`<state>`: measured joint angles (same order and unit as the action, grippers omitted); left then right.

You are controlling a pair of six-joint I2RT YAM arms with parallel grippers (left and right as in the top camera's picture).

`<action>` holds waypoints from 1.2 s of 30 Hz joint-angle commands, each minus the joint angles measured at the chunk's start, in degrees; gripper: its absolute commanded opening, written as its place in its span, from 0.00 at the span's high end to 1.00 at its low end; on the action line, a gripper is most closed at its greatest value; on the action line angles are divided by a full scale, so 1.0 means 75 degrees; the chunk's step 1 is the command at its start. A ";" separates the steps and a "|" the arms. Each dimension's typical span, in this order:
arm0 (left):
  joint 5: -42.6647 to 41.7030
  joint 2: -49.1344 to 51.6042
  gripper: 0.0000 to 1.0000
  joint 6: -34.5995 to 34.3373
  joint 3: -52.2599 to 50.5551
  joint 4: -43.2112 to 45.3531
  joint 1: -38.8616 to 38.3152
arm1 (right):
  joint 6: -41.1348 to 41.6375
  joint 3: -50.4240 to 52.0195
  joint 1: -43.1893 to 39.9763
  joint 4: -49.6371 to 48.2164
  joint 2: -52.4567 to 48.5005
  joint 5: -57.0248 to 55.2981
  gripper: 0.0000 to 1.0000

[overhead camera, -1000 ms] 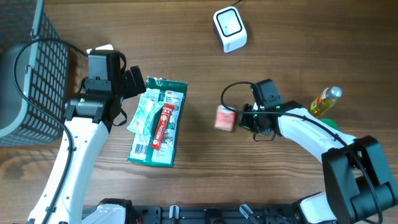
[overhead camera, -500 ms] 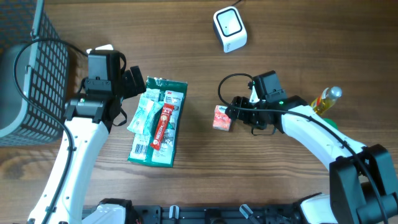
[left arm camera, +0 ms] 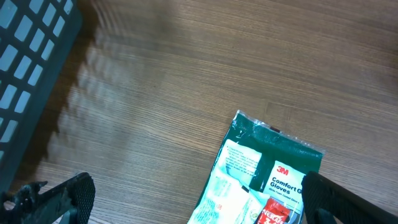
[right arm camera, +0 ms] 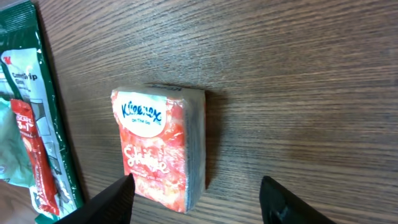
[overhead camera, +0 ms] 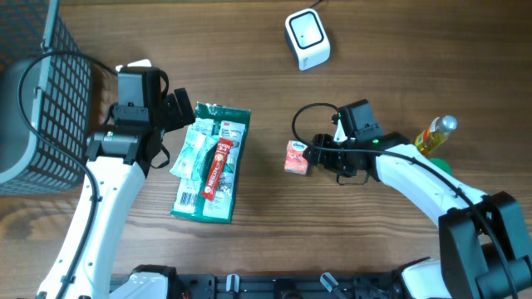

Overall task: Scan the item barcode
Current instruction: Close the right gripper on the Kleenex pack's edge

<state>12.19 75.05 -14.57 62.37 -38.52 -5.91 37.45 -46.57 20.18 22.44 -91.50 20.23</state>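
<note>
A red and white Kleenex tissue pack (overhead camera: pixel 297 157) (right arm camera: pixel 160 146) lies flat on the wooden table. My right gripper (overhead camera: pixel 317 153) (right arm camera: pixel 199 200) is open just to its right; the pack's near end sits between the fingers, closer to the left one, with a wide gap on the other side. The white barcode scanner (overhead camera: pixel 307 39) stands at the back of the table, well away from the pack. My left gripper (overhead camera: pixel 180 110) (left arm camera: pixel 199 200) hovers wide open over the top edge of a green glove package (overhead camera: pixel 212 162) (left arm camera: pixel 268 167), holding nothing.
A dark wire basket (overhead camera: pixel 41 91) fills the left edge of the table. A yellow bottle (overhead camera: pixel 436 135) lies at the right beside my right arm. In the right wrist view the glove package (right arm camera: pixel 25 93) lies just left of the tissue pack.
My right gripper, shut beside the tissue pack a second ago, has opened. The pack now rests on the table slightly further left. The left arm has not moved.
</note>
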 commanded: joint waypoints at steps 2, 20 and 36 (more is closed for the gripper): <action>0.0041 -0.0020 0.00 -0.0119 0.0087 0.0023 0.0032 | 0.0052 0.0064 0.0344 -0.0493 -0.0189 0.0163 0.41; 0.0041 -0.0020 0.00 -0.0119 0.0087 0.0023 0.0032 | 0.0396 0.0055 0.0376 -0.1087 -0.0726 0.0114 0.63; 0.0041 -0.0020 0.00 -0.0119 0.0087 0.0023 0.0032 | 0.0006 0.0055 0.0102 -0.1096 -0.0565 0.0513 0.53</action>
<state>12.16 75.05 -14.57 62.37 -38.52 -5.91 38.28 -46.41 21.47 14.11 -97.36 23.16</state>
